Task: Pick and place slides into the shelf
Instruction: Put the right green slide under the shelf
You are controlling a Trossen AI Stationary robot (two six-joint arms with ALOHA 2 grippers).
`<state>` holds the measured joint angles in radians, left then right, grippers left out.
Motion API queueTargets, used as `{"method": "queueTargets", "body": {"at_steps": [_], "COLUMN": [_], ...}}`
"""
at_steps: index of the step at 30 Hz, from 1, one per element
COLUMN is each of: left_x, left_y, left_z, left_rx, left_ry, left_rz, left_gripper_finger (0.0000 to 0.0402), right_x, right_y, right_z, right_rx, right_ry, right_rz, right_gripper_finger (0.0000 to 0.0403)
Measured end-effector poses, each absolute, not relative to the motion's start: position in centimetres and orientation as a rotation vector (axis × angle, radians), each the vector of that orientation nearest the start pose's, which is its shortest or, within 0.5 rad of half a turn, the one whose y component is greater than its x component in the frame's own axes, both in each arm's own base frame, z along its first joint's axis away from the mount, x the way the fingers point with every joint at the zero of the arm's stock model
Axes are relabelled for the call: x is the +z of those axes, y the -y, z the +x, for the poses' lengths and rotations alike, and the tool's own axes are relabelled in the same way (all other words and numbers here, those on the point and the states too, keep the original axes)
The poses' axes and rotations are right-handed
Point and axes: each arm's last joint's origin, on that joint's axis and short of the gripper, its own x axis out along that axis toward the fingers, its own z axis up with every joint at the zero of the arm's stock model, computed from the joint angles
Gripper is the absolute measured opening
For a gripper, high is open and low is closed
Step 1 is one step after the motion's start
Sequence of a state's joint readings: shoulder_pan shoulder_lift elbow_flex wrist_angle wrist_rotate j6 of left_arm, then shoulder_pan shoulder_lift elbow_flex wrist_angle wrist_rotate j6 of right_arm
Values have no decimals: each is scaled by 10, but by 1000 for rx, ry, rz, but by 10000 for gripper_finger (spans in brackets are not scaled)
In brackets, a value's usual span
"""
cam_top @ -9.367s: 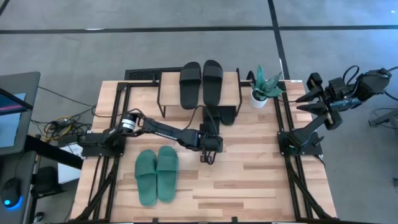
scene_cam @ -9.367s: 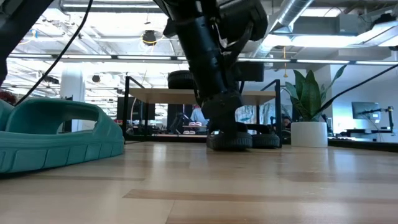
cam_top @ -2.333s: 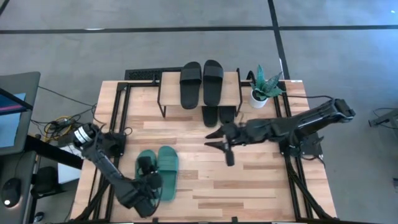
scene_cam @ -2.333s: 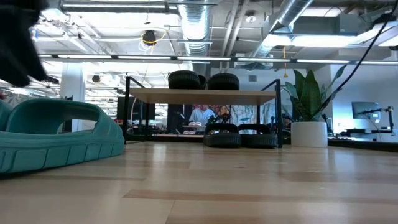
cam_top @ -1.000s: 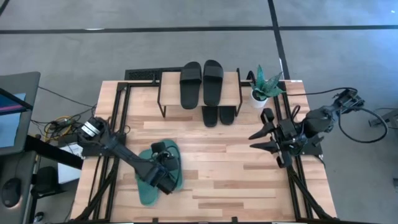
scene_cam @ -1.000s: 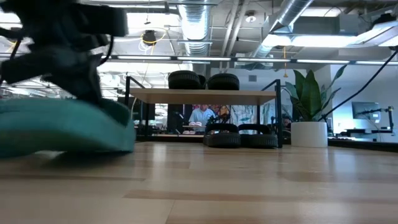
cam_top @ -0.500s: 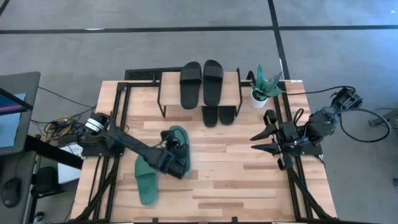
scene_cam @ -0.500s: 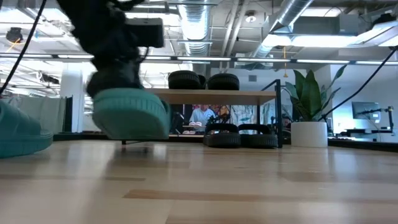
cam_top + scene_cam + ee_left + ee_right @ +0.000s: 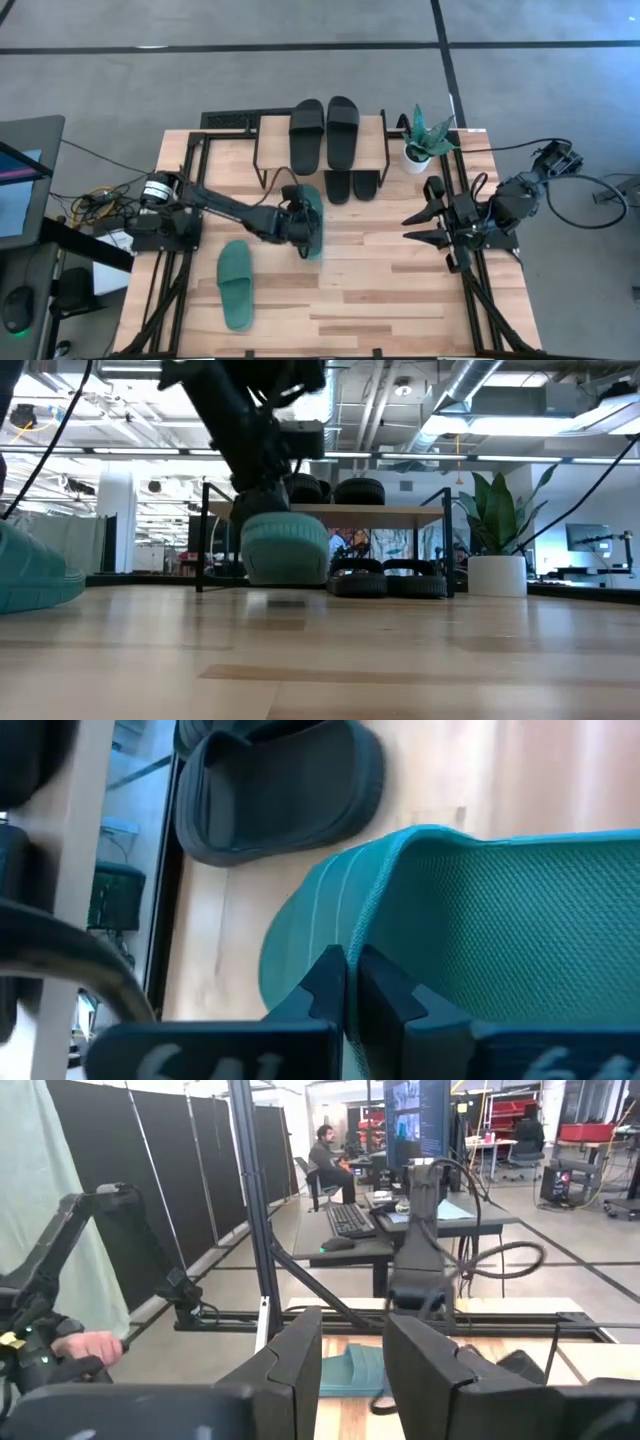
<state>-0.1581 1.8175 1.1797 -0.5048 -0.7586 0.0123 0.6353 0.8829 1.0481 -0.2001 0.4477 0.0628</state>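
My dark left claw [image 9: 345,982] is clamping a teal-green slide [image 9: 311,220] whose inner face is showing a fine woven mesh pattern and pale ribbed lines near the edge. Its mate [image 9: 236,284], the same green, is lying on the pale wood table [image 9: 400,290], whose planks are showing light and darker tan strips. Two matte black slides [image 9: 324,132] are sitting on the shelf [image 9: 270,150], which is showing a light wood top on thin black legs; two more black ones [image 9: 352,185] are lying below. A green plant [image 9: 424,135] with pale streaked leaves is standing in a white pot. My right claw [image 9: 424,226] is black too.
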Motion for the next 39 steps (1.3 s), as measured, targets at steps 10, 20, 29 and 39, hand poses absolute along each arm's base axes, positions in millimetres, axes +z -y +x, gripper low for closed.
{"method": "queueTargets", "body": {"at_steps": [10,20,29,39], "left_x": [174,169,171,168], "left_y": [6,-2,-14,-14], "left_z": [360,360,365,360], "left_rx": [466,431,433,452], "left_ry": [-1013,-993,-954,-988], "left_rz": [503,469,446,360], "left_gripper_finger": [0,3,10,65], "right_x": [402,401,401,401], "right_y": [-96,-93,-90,-90], "right_z": [151,152,154,153], "right_rx": [187,173,149,153], "right_ry": [-47,-57,-56,-56], "right_rz": [37,20,21,29], "right_gripper_finger": [98,98,98,98]}}
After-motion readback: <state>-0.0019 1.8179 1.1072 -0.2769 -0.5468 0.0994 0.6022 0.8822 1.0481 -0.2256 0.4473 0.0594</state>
